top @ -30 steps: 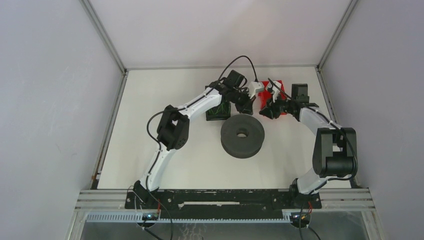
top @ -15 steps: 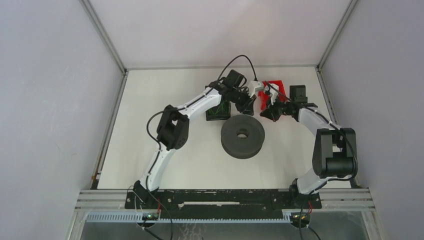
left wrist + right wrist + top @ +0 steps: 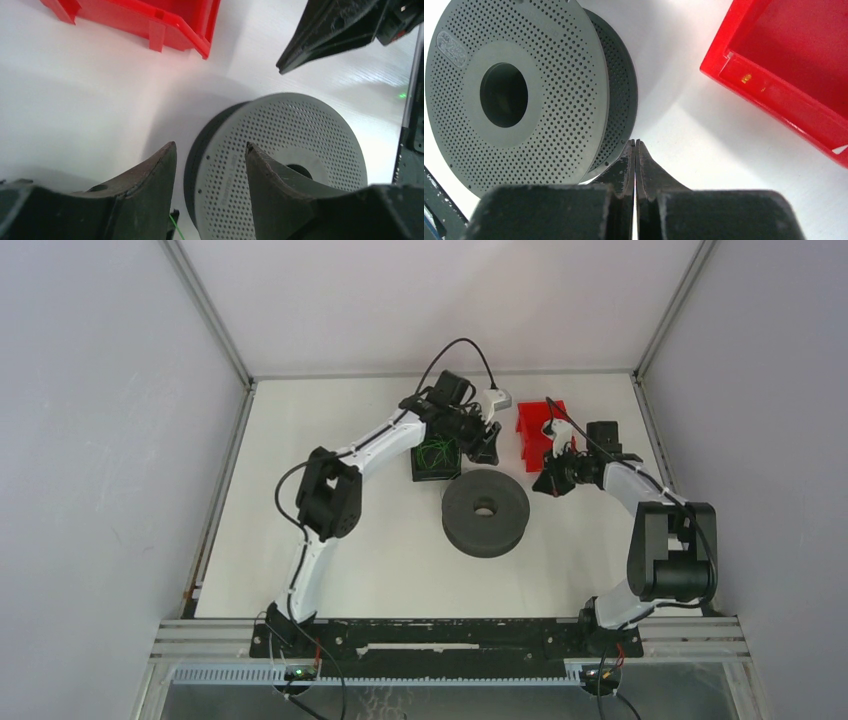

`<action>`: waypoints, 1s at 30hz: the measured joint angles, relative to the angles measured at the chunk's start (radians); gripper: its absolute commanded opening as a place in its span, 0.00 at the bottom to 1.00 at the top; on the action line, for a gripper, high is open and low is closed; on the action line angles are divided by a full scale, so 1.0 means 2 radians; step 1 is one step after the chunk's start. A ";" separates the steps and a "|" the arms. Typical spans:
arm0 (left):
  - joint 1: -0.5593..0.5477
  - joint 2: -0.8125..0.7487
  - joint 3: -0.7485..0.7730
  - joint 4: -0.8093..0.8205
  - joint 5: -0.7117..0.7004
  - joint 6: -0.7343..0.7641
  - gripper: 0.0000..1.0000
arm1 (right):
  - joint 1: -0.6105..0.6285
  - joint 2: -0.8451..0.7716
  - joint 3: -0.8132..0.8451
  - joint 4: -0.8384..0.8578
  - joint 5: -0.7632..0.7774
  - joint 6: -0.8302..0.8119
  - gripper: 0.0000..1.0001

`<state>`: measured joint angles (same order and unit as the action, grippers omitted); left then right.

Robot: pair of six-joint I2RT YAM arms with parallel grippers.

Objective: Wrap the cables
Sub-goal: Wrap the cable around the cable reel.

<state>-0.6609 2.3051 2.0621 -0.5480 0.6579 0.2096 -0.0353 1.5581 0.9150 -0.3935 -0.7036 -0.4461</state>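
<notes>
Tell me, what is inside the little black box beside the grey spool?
Loose loops of thin green cable lie in the black box. The left arm reaches over the box's far side, so anything in that part is hidden.

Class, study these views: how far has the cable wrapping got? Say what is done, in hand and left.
Done: nothing visible. The grey spool shows no cable on it, and the green cables lie loose in the black bin.
In hand: the left gripper is open and empty. The right gripper is shut beside the spool; whether it pinches a wire cannot be told.
Left: seemingly all the winding.
</notes>
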 measured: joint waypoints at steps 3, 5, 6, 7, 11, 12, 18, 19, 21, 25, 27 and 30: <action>0.002 -0.030 -0.040 0.008 -0.003 0.000 0.59 | -0.001 -0.014 -0.001 -0.010 0.004 0.009 0.01; 0.005 -0.067 -0.094 0.016 -0.010 0.000 0.59 | -0.001 -0.034 -0.002 -0.018 0.006 0.017 0.09; 0.006 -0.083 -0.115 0.018 -0.013 0.000 0.59 | -0.001 -0.043 -0.002 -0.022 0.006 0.021 0.14; 0.008 -0.103 -0.145 0.027 -0.018 0.000 0.59 | -0.001 -0.054 -0.002 -0.026 0.007 0.025 0.19; 0.027 -0.193 -0.261 0.048 -0.039 0.000 0.60 | 0.002 -0.095 -0.002 -0.042 0.007 0.044 0.38; 0.033 -0.210 -0.281 0.053 -0.043 -0.001 0.61 | 0.004 -0.101 -0.002 -0.045 0.006 0.049 0.42; 0.066 -0.301 -0.410 0.115 -0.066 -0.036 0.73 | 0.051 -0.108 -0.002 -0.049 0.023 0.078 0.57; 0.072 -0.304 -0.428 0.131 -0.063 -0.054 0.75 | 0.061 -0.108 -0.002 -0.049 0.028 0.081 0.57; 0.078 -0.301 -0.450 0.151 -0.050 -0.087 0.78 | 0.075 -0.108 -0.002 -0.048 0.036 0.086 0.58; 0.085 -0.286 -0.472 0.199 -0.028 -0.173 0.86 | 0.086 -0.108 -0.002 -0.046 0.049 0.096 0.58; 0.085 -0.282 -0.482 0.227 -0.024 -0.213 0.87 | 0.086 -0.108 -0.002 -0.044 0.053 0.099 0.58; 0.085 -0.277 -0.488 0.263 -0.024 -0.262 0.79 | 0.085 -0.108 -0.002 -0.044 0.059 0.104 0.58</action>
<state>-0.4911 1.7519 1.0855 -0.0219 0.6106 -0.3138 0.1352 1.3430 0.9115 -0.4824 -0.5865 -0.2379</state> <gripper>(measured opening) 0.858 0.579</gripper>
